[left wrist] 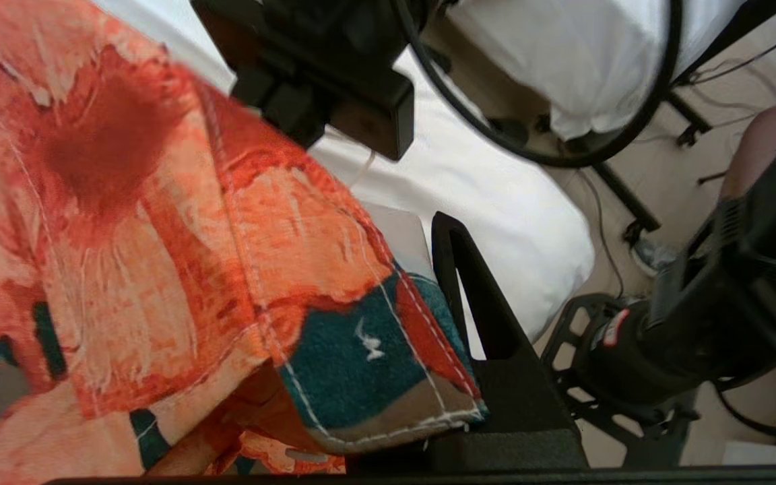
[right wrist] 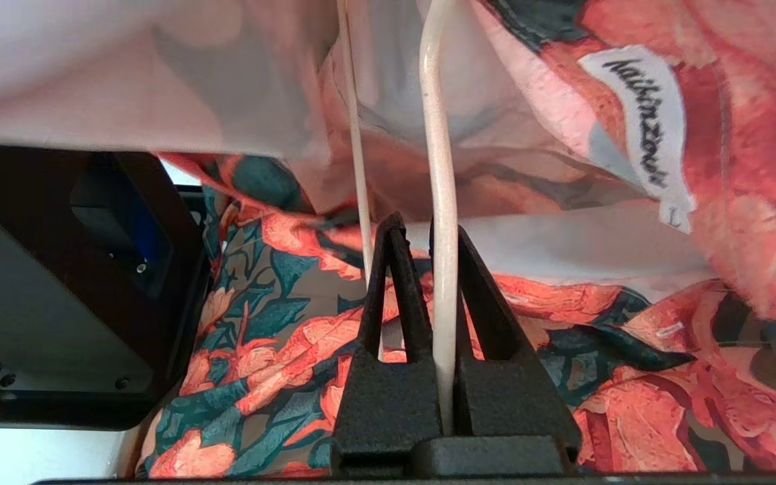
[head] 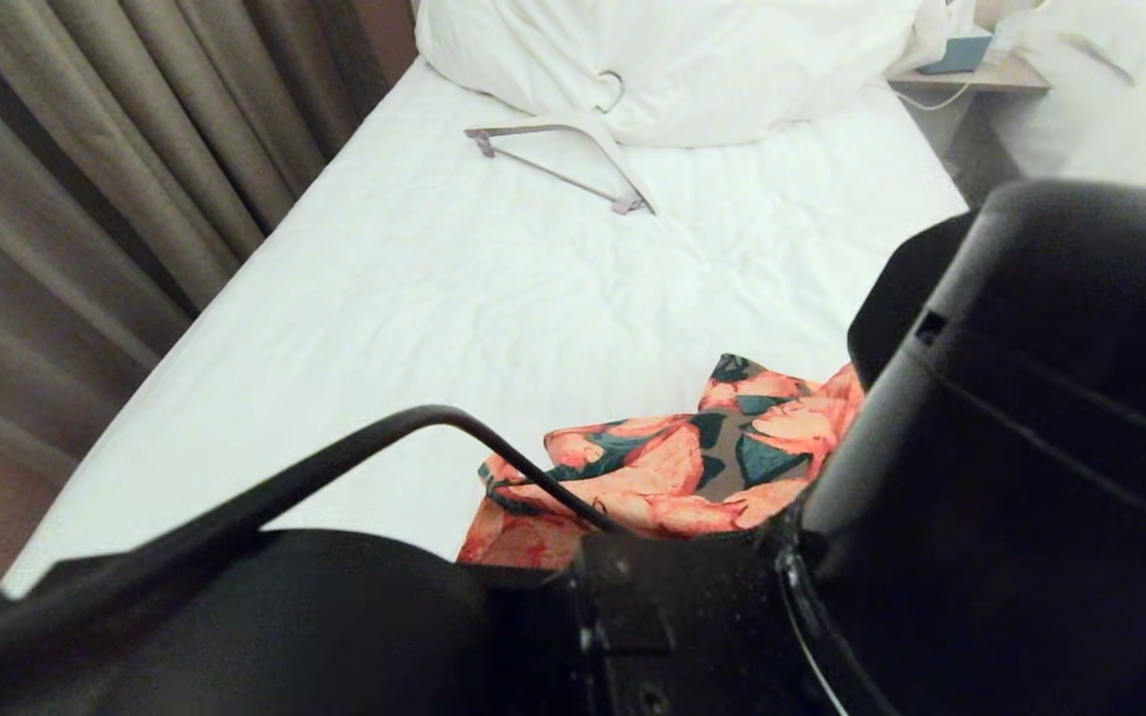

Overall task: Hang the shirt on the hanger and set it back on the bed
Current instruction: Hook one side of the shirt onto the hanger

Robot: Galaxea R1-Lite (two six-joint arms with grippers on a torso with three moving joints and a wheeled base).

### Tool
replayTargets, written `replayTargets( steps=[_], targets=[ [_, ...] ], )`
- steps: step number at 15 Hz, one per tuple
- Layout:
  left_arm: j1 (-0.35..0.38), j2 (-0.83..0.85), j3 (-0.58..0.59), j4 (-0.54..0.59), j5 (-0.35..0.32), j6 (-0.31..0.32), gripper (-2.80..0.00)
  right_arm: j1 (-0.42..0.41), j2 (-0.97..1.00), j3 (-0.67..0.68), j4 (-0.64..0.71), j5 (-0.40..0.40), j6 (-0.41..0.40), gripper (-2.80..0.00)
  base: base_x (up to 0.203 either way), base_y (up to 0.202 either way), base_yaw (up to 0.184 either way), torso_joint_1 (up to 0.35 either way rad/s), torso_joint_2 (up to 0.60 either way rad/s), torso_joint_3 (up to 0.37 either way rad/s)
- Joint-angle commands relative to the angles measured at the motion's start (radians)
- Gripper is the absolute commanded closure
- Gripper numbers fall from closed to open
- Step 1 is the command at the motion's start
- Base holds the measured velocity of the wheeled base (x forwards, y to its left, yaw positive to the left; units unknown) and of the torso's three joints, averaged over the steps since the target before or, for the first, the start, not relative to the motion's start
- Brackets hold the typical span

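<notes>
The flowered coral-and-green shirt [head: 692,467] lies bunched at the near edge of the bed [head: 384,298], between my two arms. My right gripper [right wrist: 418,232] is shut on the thin cream-white wire of the hanger [right wrist: 442,168], which runs up into the shirt [right wrist: 280,350] beside its neck label. My left gripper [left wrist: 438,256] is shut on a hemmed edge of the shirt [left wrist: 159,236]. The cloth drapes over one finger, so only the other black finger [left wrist: 489,316] shows. Both grippers are hidden behind my arms in the head view.
A thicker pale hanger with a grey bar [head: 573,159] lies far up the bed against the big white pillow [head: 672,60]. Brown curtains [head: 86,179] hang along the left. A nightstand [head: 971,70] and a second bed [head: 1110,89] stand at the right.
</notes>
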Motion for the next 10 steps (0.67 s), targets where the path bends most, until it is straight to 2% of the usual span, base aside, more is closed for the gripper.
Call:
replayTargets(
  steps=[1,3,4,10],
  targets=[
    [0.013,0.014,0.009,-0.003,0.021,-0.002,0.0,0.0,-0.001,0.0,0.003,0.009,-0.007,0.0,0.0,0.0,0.0,0.0,0.0,0.0],
    [0.013,0.013,0.026,-0.046,0.028,0.003,0.0,0.001,0.005,-0.001,0.003,0.01,-0.007,0.0,0.0,0.0,0.0,0.0,0.0,0.0],
    [0.013,0.013,0.026,-0.064,0.028,0.015,-2.8,0.003,0.007,-0.001,0.003,0.01,-0.007,0.0,0.0,0.0,0.0,0.0,0.0,0.0],
    [-0.027,-0.033,0.121,-0.065,0.028,0.017,-2.8,0.0,0.017,-0.012,-0.003,0.008,-0.006,0.0,0.0,0.0,0.0,0.0,0.0,0.0]
  ],
)
